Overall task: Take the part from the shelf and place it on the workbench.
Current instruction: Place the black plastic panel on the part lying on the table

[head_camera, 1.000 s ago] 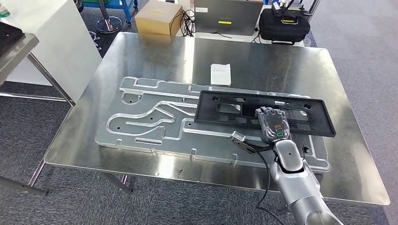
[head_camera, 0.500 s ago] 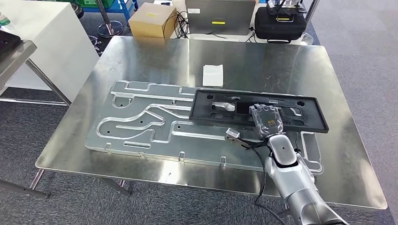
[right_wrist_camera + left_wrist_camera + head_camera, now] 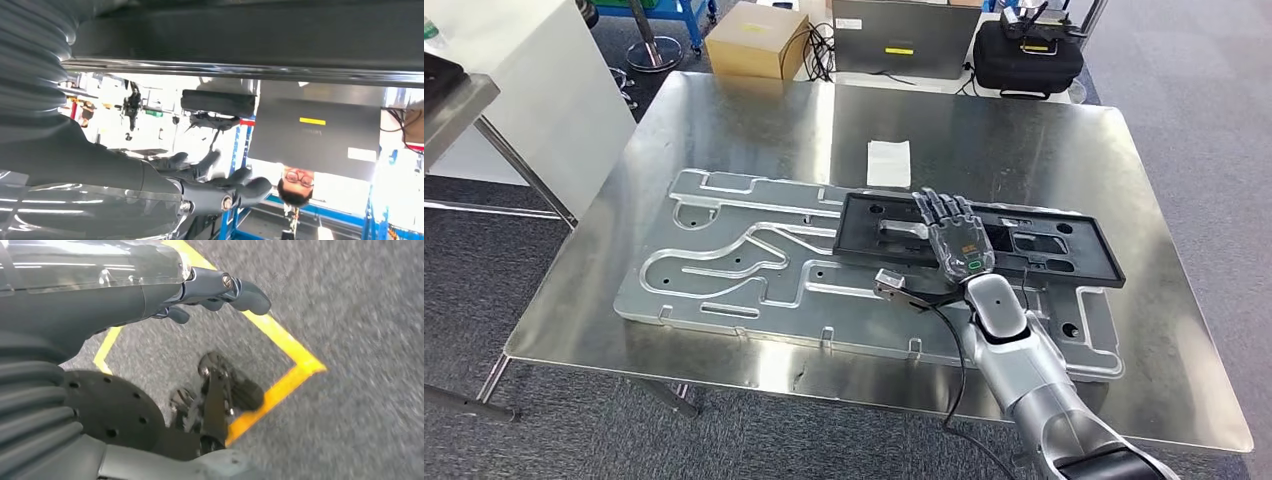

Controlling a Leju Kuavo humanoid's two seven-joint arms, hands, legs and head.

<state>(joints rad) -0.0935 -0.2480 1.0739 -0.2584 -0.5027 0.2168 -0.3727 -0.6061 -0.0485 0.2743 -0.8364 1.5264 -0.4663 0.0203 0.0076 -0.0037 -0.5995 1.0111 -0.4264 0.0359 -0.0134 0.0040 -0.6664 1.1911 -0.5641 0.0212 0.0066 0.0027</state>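
Observation:
The part (image 3: pixel 1044 245) is a long black plastic frame with cut-outs. It lies flat on a grooved aluminium plate (image 3: pixel 744 260) on the steel workbench (image 3: pixel 984 130). My right hand (image 3: pixel 954 235) hovers over the middle of the part with its fingers stretched out flat and apart, holding nothing. The right wrist view shows the same right hand (image 3: pixel 150 195) with its fingers (image 3: pixel 235 187) extended. My left hand (image 3: pixel 125 295) hangs over grey carpet, fingers loosely extended and empty.
A white paper slip (image 3: pixel 889 163) lies on the bench behind the part. Beyond the far edge stand a cardboard box (image 3: pixel 759 38), a grey case (image 3: pixel 907 38) and a black bag (image 3: pixel 1027 55). A white cabinet (image 3: pixel 524 90) stands at the left. A person (image 3: pixel 298 185) stands beyond the bench.
My right hand's fingers, curled over the part's middle before, have straightened and let go. The hand has shifted left along the part. The camera has moved slightly.

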